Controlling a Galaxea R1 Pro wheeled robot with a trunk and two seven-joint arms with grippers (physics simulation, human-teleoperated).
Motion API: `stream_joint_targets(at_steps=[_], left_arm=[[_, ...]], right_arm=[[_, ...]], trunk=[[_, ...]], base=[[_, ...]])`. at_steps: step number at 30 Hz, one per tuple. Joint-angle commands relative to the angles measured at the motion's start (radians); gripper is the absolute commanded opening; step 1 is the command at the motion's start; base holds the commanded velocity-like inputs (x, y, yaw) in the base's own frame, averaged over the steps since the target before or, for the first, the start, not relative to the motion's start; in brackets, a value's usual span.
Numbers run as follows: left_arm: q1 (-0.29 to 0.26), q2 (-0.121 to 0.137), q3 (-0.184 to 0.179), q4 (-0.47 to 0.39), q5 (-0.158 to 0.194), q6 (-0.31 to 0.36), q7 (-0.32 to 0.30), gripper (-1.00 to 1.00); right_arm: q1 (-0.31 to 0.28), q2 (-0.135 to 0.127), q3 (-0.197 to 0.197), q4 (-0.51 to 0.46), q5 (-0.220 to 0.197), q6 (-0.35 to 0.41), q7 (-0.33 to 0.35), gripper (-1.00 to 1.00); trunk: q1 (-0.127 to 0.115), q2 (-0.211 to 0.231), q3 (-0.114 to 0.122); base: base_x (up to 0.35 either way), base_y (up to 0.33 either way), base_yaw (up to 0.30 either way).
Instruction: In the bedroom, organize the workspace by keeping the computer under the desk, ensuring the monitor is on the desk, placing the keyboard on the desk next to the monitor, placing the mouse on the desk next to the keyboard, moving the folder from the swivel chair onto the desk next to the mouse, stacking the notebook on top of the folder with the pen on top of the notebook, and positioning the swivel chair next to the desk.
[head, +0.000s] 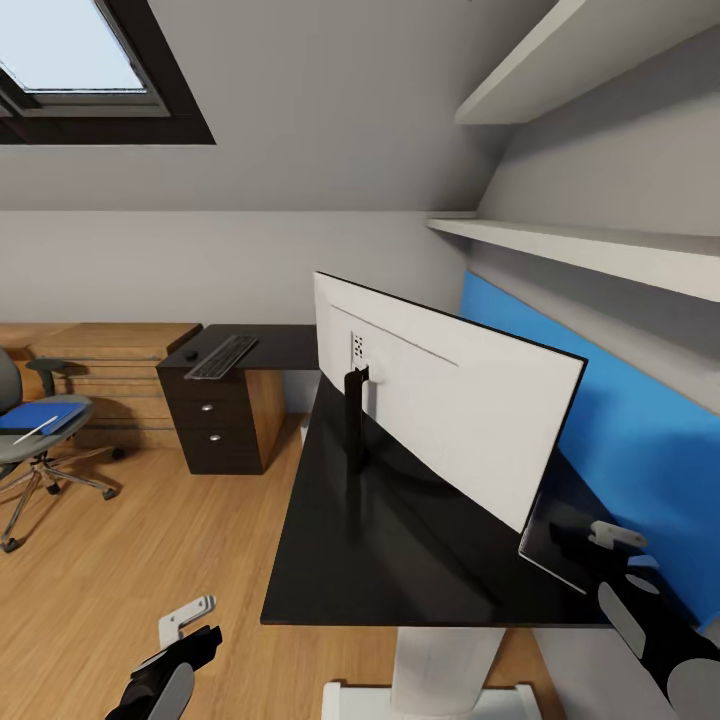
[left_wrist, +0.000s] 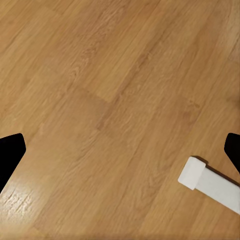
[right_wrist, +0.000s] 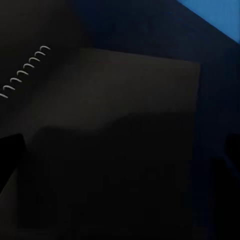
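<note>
The white-backed monitor (head: 450, 400) stands on the black desk (head: 330, 560). On the desk's far wing lie the black keyboard (head: 222, 356) and the mouse (head: 191, 355). The grey swivel chair (head: 35, 440) at the left carries the blue folder (head: 40, 415) with a white pen (head: 35, 430) on it. A dark spiral-bound notebook (head: 560, 540) (right_wrist: 120, 140) lies on the desk behind the monitor, by the blue wall panel. My right gripper (head: 590, 548) (right_wrist: 120, 155) hovers open just over it. My left gripper (head: 192, 628) (left_wrist: 120, 155) hangs open above the wooden floor.
A dark drawer unit (head: 215, 420) stands under the desk's far wing. The white desk leg and foot (head: 440, 670) (left_wrist: 210, 185) are close to my left arm. White shelves (head: 600, 250) run along the right wall above the blue panel (head: 620, 420). Open wooden floor (head: 130, 560) lies between chair and desk.
</note>
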Motion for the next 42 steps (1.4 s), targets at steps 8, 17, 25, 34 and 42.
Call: stream_joint_targets(at_steps=[8, 17, 25, 34, 42], left_arm=[[-0.001, 0.001, -0.004, -0.002, 0.008, 0.002, 0.008, 1.00], [-0.001, 0.001, -0.004, -0.002, 0.009, 0.002, 0.008, 1.00], [-0.001, 0.001, -0.004, -0.002, 0.010, 0.002, 0.007, 1.00], [-0.001, 0.001, -0.005, -0.002, 0.010, 0.002, 0.007, 1.00], [-0.001, 0.001, -0.004, -0.002, 0.010, 0.002, 0.006, 1.00]], right_arm=[[0.000, 0.001, 0.006, 0.018, -0.011, -0.004, -0.001, 1.00], [0.000, 0.001, 0.007, 0.018, -0.010, -0.003, -0.001, 1.00], [0.000, 0.002, 0.008, 0.018, -0.009, -0.003, -0.001, 1.00], [0.000, 0.001, 0.008, 0.018, -0.009, -0.002, -0.001, 1.00], [0.000, 0.001, 0.008, 0.018, -0.009, -0.001, -0.001, 1.00]], trunk=[[0.000, 0.000, -0.001], [0.000, 0.000, -0.001], [0.000, 0.000, -0.001], [0.000, 0.000, -0.001], [0.000, 0.000, -0.001]], base=[[0.000, 0.000, 0.000], [-0.003, 0.003, 0.000], [-0.091, 0.080, 0.000], [-0.025, 0.020, 0.000], [-0.002, 0.001, 0.000]])
